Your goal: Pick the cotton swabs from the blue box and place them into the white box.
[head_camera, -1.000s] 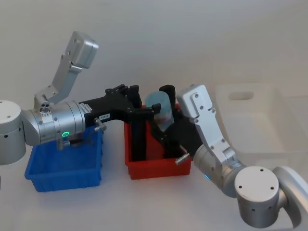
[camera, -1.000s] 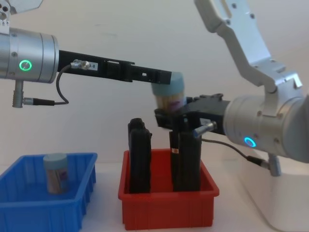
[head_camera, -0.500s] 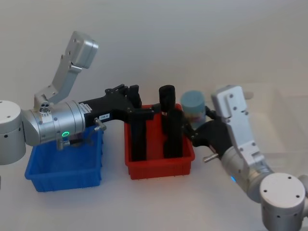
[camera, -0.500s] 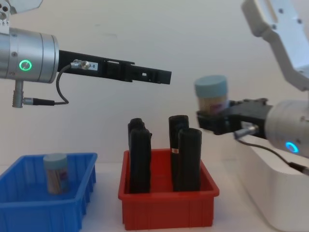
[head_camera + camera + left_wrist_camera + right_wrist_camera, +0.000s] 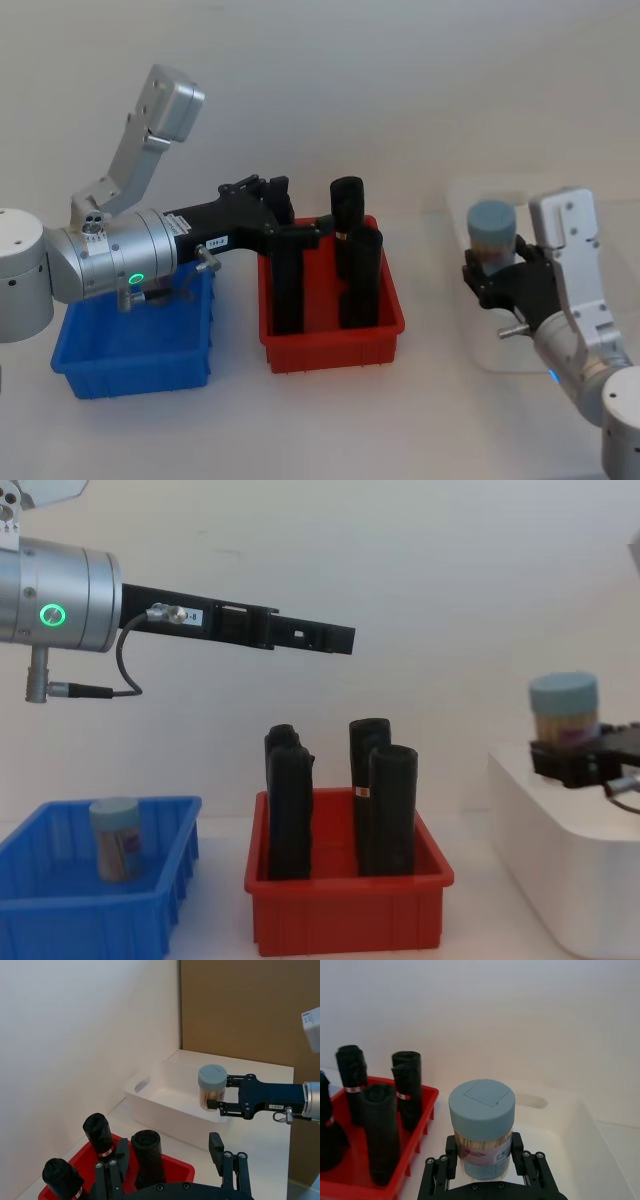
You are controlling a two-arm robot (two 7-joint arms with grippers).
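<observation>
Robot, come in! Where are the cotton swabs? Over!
Right claw shut on clear teal-lidded cotton swab jar above white plastic box. Left claw open over red plastic bin. Second jar in blue plastic bin.

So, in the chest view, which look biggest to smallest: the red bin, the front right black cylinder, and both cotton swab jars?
1. red bin
2. front right black cylinder
3. Unranked: the resting jar, in the blue box, and the held jar, in the right gripper, look alike; nearness may differ.
</observation>
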